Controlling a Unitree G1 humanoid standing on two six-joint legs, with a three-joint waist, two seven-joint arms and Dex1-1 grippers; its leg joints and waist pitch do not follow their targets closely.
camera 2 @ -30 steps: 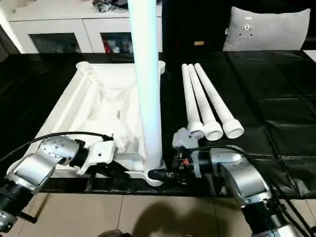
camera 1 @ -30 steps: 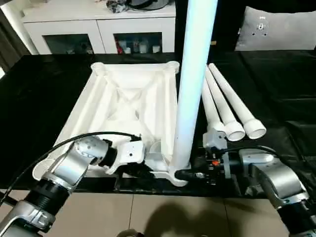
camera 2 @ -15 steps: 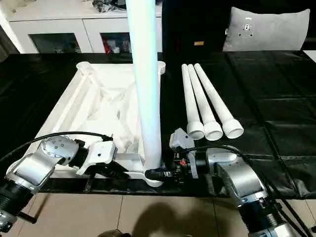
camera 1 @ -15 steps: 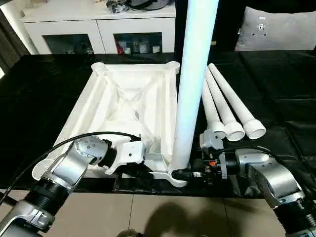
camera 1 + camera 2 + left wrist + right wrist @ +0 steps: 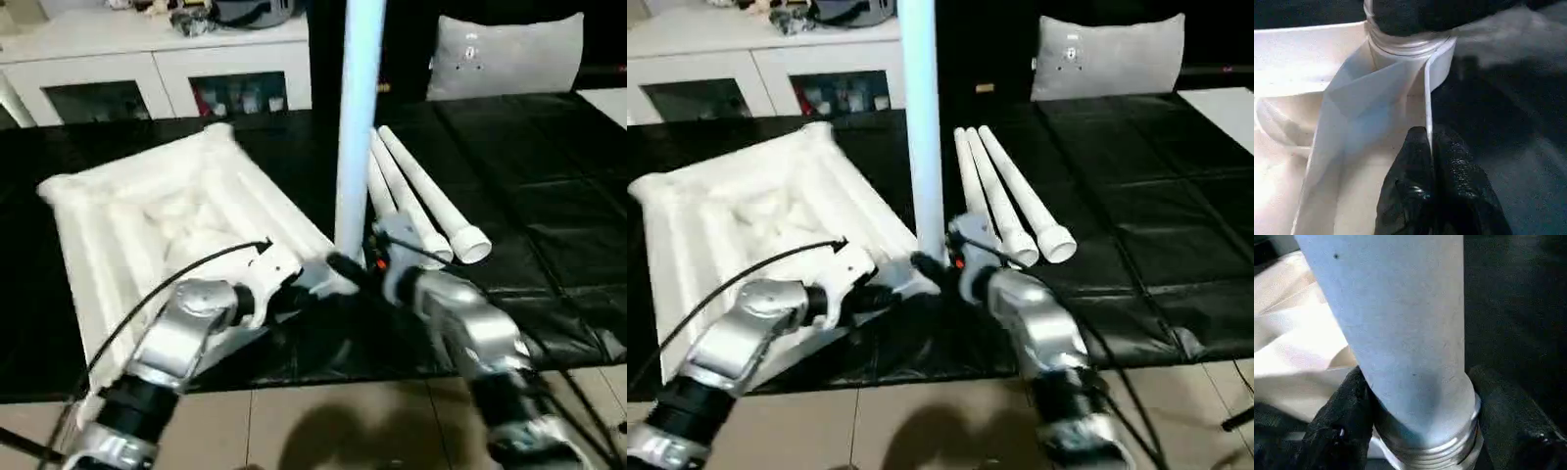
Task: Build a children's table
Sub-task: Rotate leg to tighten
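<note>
Head view: black-covered work surface point(image 5: 549, 176), white cabinet point(image 5: 147, 59) behind. Upturned table top point(image 5: 147, 215) lies left; upright leg point(image 5: 358, 127) stands in its near-right corner; three spare legs point(image 5: 421, 201) right.
Left wrist: left gripper point(image 5: 1431, 147) pinches the top's rim.
Right wrist: right gripper point(image 5: 1420, 396) straddles the upright leg's base, fingers point(image 5: 1337, 421) at both sides.

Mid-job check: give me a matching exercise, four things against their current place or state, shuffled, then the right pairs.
Things:
1. upright leg
2. three spare legs
3. left claw
4. right claw

States:
A. shut on the tabletop's thin edge
B. lying side by side on the black cover
C. standing in a corner socket of the tabletop
D. fingers either side of the upright leg's base

Pairs: 1-C, 2-B, 3-A, 4-D
</note>
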